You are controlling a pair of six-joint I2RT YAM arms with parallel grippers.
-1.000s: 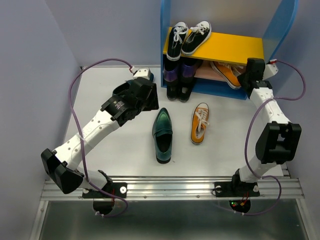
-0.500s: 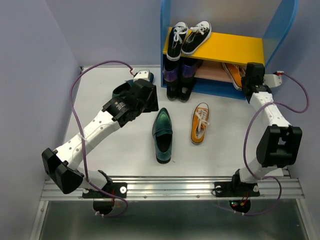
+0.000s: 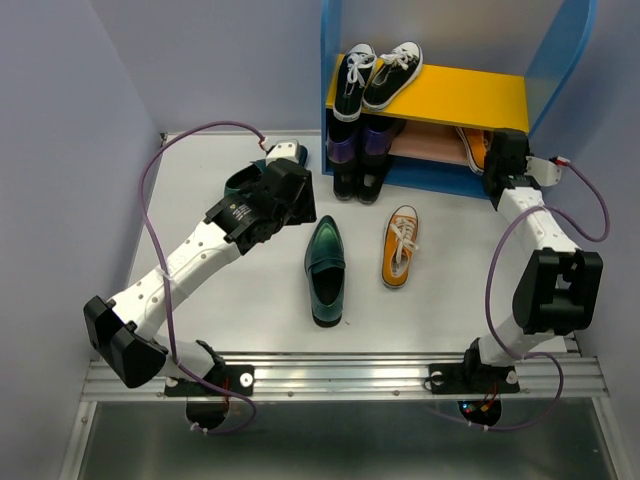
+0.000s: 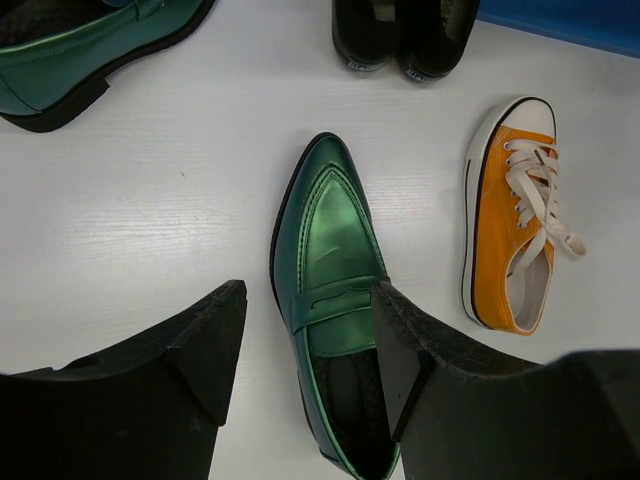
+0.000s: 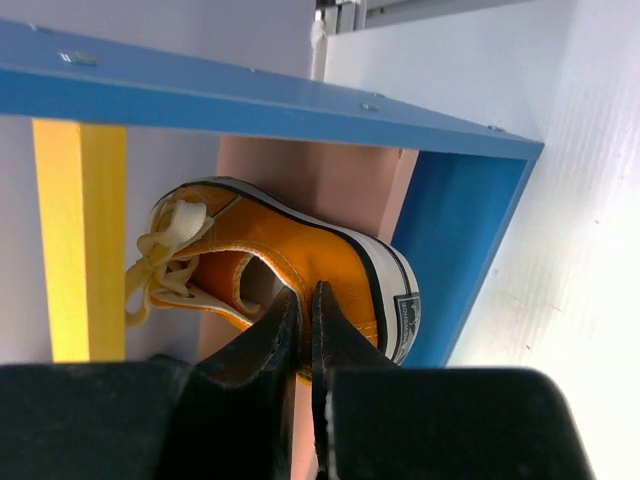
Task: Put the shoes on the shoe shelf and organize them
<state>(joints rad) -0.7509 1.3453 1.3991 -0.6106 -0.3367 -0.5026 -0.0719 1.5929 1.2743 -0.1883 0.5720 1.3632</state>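
Clamped with the right tool [image 5: 305, 300], fingers almost together, on the thin canvas collar near the heel of one orange sneaker [image 5: 290, 250]. Lying directly ahead of that tool inside the shoe shelf [image 5: 250, 95], against the pinkish lower board [image 5: 330, 170] and beneath the yellow upper board [image 5: 80, 220]; sole fully flat or not, impossible to tell. Judged light and soft, folding under a pinch and prone to toe swing from a collar grip, yet grippy enough at the rubber sole to stay where set. Holding the left tool [image 4: 310, 295] with fingers well apart and nothing between them, above the counter [image 4: 150, 200]. Framed just ahead of and below it, toe pointing away, a shiny dark green loafer [image 4: 330, 240], seemingly clear of both fingers. Probably stiffer and heavier than the sneaker, with a glossy, slippery upper; better taken across the side walls at the opening behind the strap, or with one finger down the throat, than over the smooth vamp. Off to that tool's right, the second orange sneaker [image 4: 510, 240], loose laces likely to snag, best gripped at the heel collar. Ahead and to its left, the other green loafer [image 4: 90, 50]; straight ahead, a dark pair [image 4: 400, 30]. Seemingly mid-task, with three shoes loose on the counter.
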